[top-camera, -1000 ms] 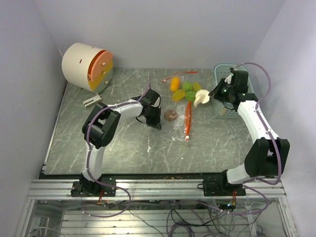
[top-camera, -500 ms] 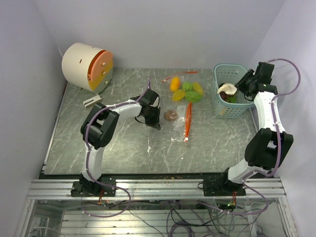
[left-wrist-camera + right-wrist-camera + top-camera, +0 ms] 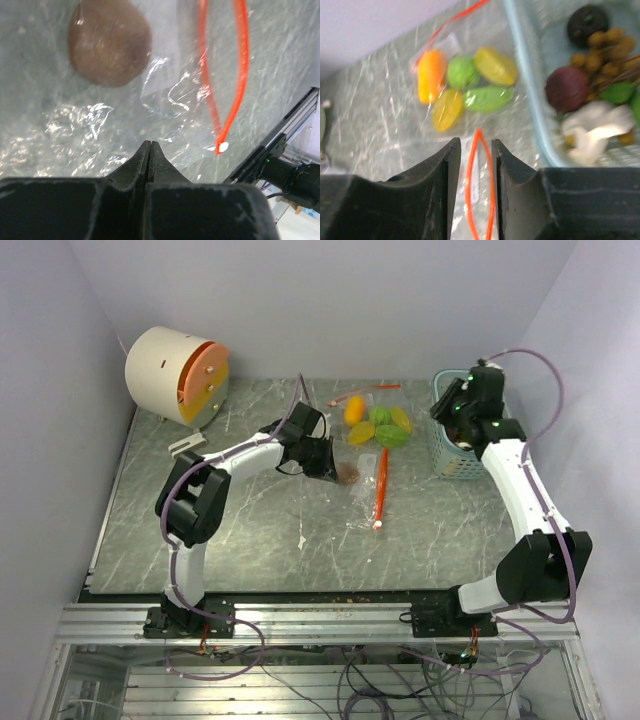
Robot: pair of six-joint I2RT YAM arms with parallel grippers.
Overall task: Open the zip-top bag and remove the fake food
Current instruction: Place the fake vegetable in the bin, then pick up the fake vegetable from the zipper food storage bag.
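— Where do we find the bag?

— We see the bag point(image 3: 366, 458) lying flat on the table point(image 3: 240, 530), just right of centre in the overhead view. Its orange zip strip point(image 3: 380, 482) runs down toward the lower edge. In both wrist views the strip bows apart into a narrow loop.

— And the toy food point(image 3: 380, 416)?

— We count an orange piece point(image 3: 431, 70), two green ones and two yellow ones. They are bunched under the clear plastic at upper centre in the overhead view. A brown lump point(image 3: 110, 42) sits apart from them at the bag's left edge, in the upper left of the left wrist view.

— How do our grippers stand?

— Our left gripper point(image 3: 150, 145) has its fingers pressed together, with the tips held above the crinkled plastic near the brown lump. We cannot tell whether a fold is caught between them. Our right gripper point(image 3: 476, 145) hangs near the basket's left wall, its fingers a narrow gap apart with nothing between them.

— And the basket?

— The teal basket point(image 3: 532, 107) fills the upper right of the right wrist view. We see a white piece point(image 3: 595, 130), a dark red ball point(image 3: 567, 89) and other pieces inside it.
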